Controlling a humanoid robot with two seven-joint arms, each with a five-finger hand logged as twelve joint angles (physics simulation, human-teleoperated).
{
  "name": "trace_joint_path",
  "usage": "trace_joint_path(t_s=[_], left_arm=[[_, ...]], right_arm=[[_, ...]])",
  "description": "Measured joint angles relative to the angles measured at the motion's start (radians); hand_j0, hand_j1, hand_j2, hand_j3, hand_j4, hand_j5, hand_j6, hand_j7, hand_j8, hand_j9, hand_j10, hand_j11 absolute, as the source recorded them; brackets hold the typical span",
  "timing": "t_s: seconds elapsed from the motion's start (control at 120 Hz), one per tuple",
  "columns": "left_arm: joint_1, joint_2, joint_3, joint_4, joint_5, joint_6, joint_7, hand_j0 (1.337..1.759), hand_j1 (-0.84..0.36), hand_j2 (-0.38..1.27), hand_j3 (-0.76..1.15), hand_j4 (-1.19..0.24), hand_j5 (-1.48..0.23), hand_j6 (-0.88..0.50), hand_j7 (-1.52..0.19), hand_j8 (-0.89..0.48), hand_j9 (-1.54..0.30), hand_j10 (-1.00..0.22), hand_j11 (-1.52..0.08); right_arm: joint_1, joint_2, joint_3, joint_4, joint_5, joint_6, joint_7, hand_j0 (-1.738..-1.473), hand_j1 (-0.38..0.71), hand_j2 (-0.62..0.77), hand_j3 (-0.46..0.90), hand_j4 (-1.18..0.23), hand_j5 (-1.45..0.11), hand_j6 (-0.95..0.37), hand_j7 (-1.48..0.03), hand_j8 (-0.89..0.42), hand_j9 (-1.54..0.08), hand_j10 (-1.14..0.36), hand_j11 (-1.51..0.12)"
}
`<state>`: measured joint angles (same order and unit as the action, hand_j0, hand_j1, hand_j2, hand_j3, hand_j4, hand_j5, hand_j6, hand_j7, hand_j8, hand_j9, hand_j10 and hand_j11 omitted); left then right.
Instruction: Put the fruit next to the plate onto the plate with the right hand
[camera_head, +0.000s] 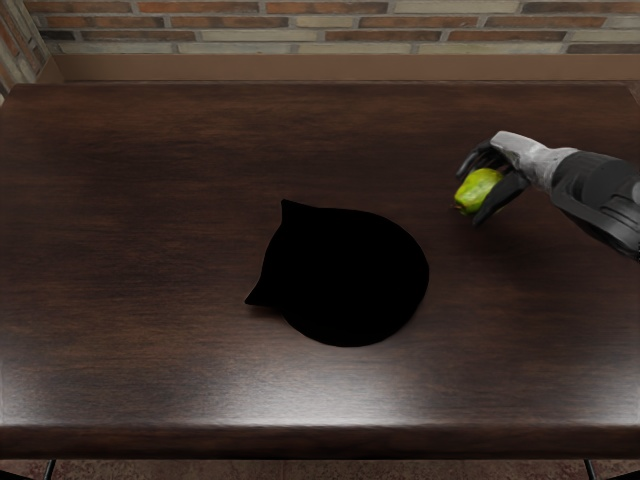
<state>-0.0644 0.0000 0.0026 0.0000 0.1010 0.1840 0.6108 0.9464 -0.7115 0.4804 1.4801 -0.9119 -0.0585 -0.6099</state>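
One right hand in upper right of frame, fingers wrapped around one yellow-green fruit. One black plate at frame centre on dark surface, well apart from fruit, nothing on it.

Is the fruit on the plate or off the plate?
Off. The right hand grasps the green fruit, to the right of the black plate and apart from it. Whether it touches the table, I cannot tell.
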Motion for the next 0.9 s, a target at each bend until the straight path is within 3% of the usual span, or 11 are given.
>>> trace_joint_path(t_s=[0.525, 0.75, 0.792, 0.9], left_arm=[[0.0, 0.0, 0.0, 0.0, 0.0, 0.0, 0.0, 1.658, 0.35, 0.0, 0.0, 0.0, 0.0, 0.0, 0.0, 0.0, 0.0, 0.0, 0.0], [0.0, 0.0, 0.0, 0.0, 0.0, 0.0, 0.0, 1.658, 0.35, 0.0, 0.0, 0.0, 0.0, 0.0, 0.0, 0.0, 0.0, 0.0, 0.0], [0.0, 0.0, 0.0, 0.0, 0.0, 0.0, 0.0, 1.658, 0.35, 0.0, 0.0, 0.0, 0.0, 0.0, 0.0, 0.0, 0.0, 0.0, 0.0], [0.0, 0.0, 0.0, 0.0, 0.0, 0.0, 0.0, 1.658, 0.35, 0.0, 0.0, 0.0, 0.0, 0.0, 0.0, 0.0, 0.0, 0.0, 0.0]], right_arm=[[0.014, 0.18, 0.088, 0.038, 0.054, 0.088, 0.0, -1.657, 0.22, 0.41, 0.0, -0.64, -0.95, -0.46, -0.89, -0.3, -0.94, -0.41, -0.94], [-0.053, 0.267, 0.077, 0.039, 0.045, 0.088, -0.001, -1.657, 0.22, 0.41, 0.0, -0.63, -0.95, -0.46, -0.88, -0.3, -0.93, -0.41, -0.93], [-0.065, 0.278, 0.076, 0.039, 0.043, 0.088, -0.001, -1.658, 0.21, 0.4, 0.0, -0.6, -0.89, -0.46, -0.83, -0.3, -0.87, -0.41, -0.87], [-0.077, 0.289, 0.09, 0.045, 0.046, 0.089, -0.001, -1.658, -0.02, 0.24, 0.0, -0.35, -0.53, -0.27, -0.49, -0.18, -0.52, -0.24, -0.52]])
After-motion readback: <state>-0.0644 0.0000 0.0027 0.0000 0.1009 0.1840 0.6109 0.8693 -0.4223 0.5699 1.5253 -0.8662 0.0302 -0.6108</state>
